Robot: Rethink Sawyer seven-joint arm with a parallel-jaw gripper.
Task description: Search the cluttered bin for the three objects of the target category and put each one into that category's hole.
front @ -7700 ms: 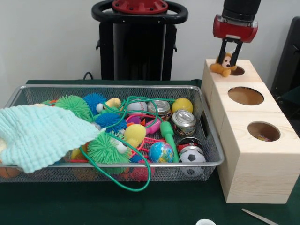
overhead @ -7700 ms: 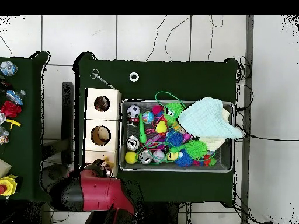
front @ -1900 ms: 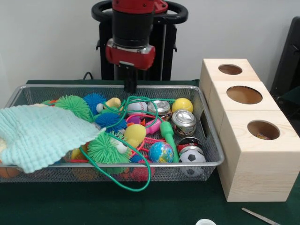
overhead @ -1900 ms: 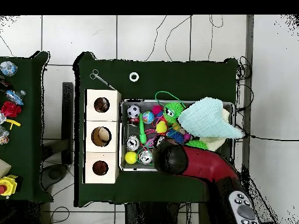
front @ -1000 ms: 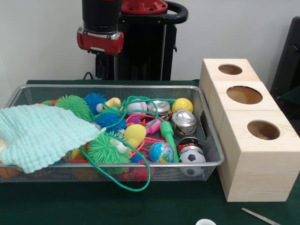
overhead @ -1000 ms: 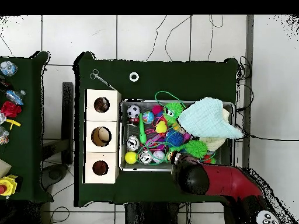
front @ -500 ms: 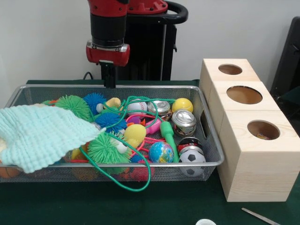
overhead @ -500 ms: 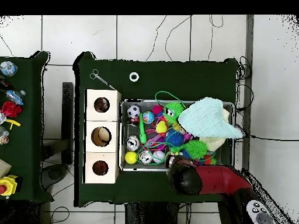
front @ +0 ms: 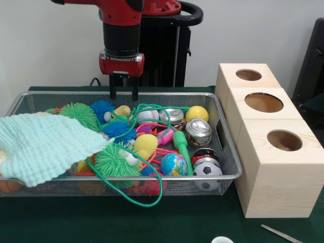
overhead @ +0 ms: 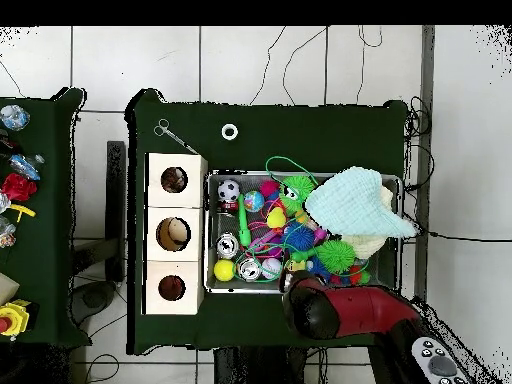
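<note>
**Hovering open over the bin's far rim**

Hanging at the upper middle of the front view, the end effector (front: pixel 122 93) has its two dark fingers spread apart with nothing between them, their tips just above the far rim of the wire mesh bin (front: pixel 229 161). Directly below and a little nearer sit a blue spiky ball (front: pixel 102 108) and a small yellow plush toy (front: pixel 120 111). The red and black arm (front: pixel 121 30) rises straight up from there; in the overhead view it (overhead: pixel 350 312) comes in from the lower right and covers the bin's lower edge.

Outward across the bin, a pale mint knitted cloth (front: pixel 43 144) drapes over the left end. A green cord (front: pixel 147 174) loops over the toys and out past the near rim. Toward the right lie a yellow ball (front: pixel 197 113), two metal tins (front: pixel 198 131), a small globe ball (front: pixel 174 164), a soccer ball (front: pixel 207 170) and a green stick-shaped toy (front: pixel 112 160). No writing on the tins can be read.

At the right of the frame, touching the bin's end, stands a wooden box (front: pixel 273 182) with three round holes in its top. The overhead view shows something inside each hole; what they are cannot be told.

On the green bench (front: pixel 192 223), a pair of metal scissors (front: pixel 281 234) and a small white ring (overhead: pixel 229 131) lie apart from the bin.
</note>
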